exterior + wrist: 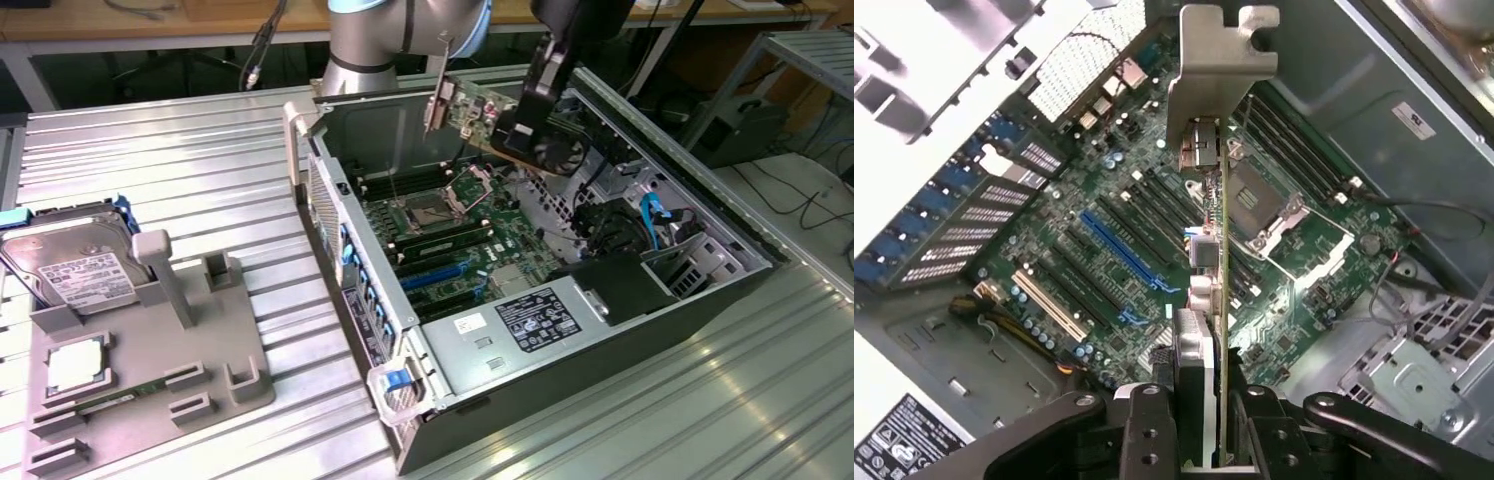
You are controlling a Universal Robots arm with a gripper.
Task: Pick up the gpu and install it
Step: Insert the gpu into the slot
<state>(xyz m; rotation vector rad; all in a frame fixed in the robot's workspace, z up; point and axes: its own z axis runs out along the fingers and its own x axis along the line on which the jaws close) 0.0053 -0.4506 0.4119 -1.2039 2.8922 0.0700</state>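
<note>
Pinching gpu edge-on between jaws, above motherboard

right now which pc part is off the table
The graphics card, gripped by the tool above the open case; the hard drive, processor and memory stick lie in the grey holder.

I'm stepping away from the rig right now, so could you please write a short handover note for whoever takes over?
Gripper: shut on the gpu, with the silver bracket at the card's far end.
Gpu: held edge-on in the air above the motherboard, inside the open computer case.
Done: pick-up.
Left: the card is not yet seated in any slot.
</note>
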